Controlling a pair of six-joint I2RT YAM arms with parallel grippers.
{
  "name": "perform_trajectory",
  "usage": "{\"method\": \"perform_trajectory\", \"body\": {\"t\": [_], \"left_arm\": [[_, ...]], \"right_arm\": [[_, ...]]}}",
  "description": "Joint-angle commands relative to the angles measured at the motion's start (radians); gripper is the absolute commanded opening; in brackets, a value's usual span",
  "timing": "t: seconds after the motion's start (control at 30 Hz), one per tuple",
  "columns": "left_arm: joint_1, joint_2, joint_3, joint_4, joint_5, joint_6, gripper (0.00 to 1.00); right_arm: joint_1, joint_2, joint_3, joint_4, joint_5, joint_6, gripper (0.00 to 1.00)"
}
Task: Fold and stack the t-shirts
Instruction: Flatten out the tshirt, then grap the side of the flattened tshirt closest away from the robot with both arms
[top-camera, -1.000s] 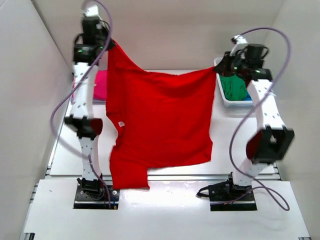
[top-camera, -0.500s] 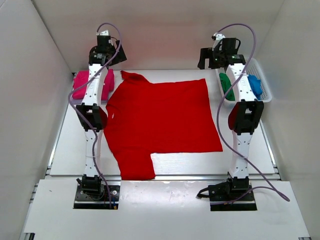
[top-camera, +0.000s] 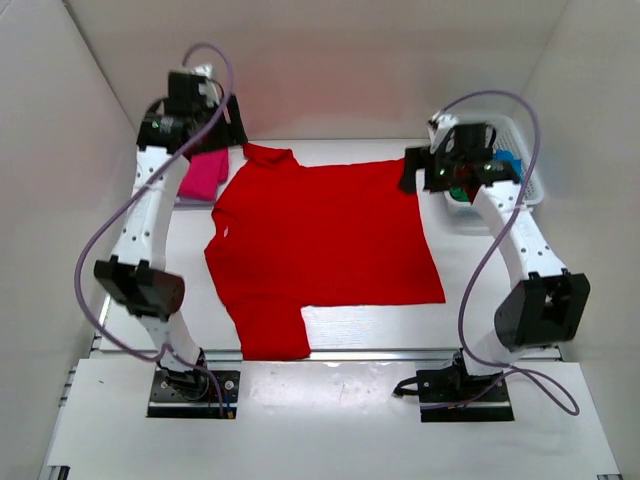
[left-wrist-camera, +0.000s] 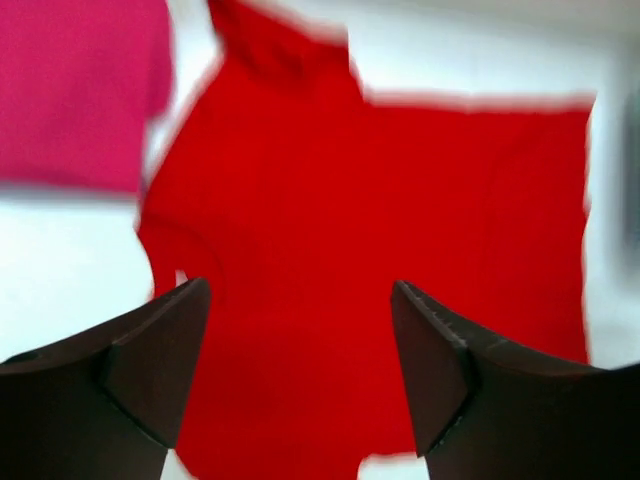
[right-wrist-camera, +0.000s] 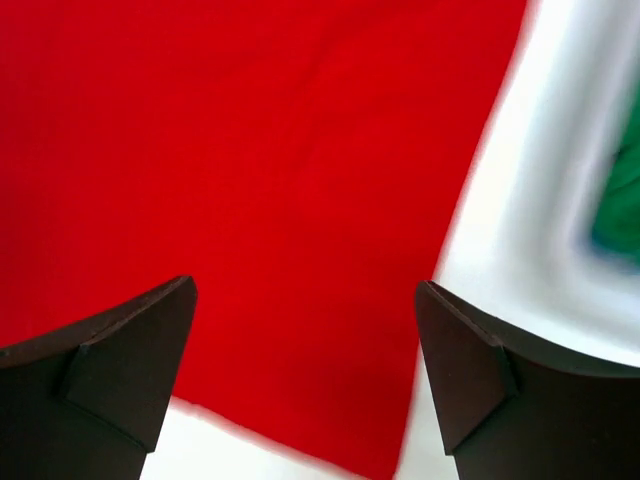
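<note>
White table (top-camera: 380, 325) flanks the flat red t-shirt (top-camera: 320, 240) both sides.

The red shirt (top-camera: 320, 240) lies spread flat below the left tool (left-wrist-camera: 300, 286) and right tool (right-wrist-camera: 305, 283). The pink shirt (top-camera: 203, 175) sits folded just left of the left tool. A green shirt (right-wrist-camera: 622, 190) and a blue shirt (top-camera: 508, 160) lie bunched right of the right tool.

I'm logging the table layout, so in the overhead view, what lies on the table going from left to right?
magenta-pink t-shirt → red t-shirt → white mesh basket
</note>
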Motion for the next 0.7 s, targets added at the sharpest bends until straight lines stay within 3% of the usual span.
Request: {"method": "perform_trajectory", "body": {"t": [0.0,0.1,0.17,0.37,0.5,0.67], "left_arm": [[-0.030,-0.133,-0.294,0.019,0.012,0.022,0.82],[0.016,-0.421,-0.753,0.177,0.111,-0.036,0.76],[0.002,-0.518,-0.898,0.216,0.110,-0.049,0.72],[-0.124,-0.713,-1.224,0.227,0.158,-0.153,0.59],[-0.133,-0.868,-1.423,0.245,0.225,-0.224,0.52],[-0.191,-0.981,-1.561,0.219,0.227,-0.270,0.51]], "right_arm": [[0.070,-0.091,-0.148,0.025,-0.008,0.041,0.88],[0.075,-0.167,-0.277,0.027,-0.034,0.052,0.88],[0.077,-0.220,-0.375,0.032,-0.033,0.061,0.87],[0.051,-0.285,-0.484,0.012,-0.044,0.059,0.87],[0.032,-0.311,-0.520,0.028,-0.063,0.061,0.87],[0.031,-0.294,-0.526,0.039,-0.053,0.059,0.87]]}}
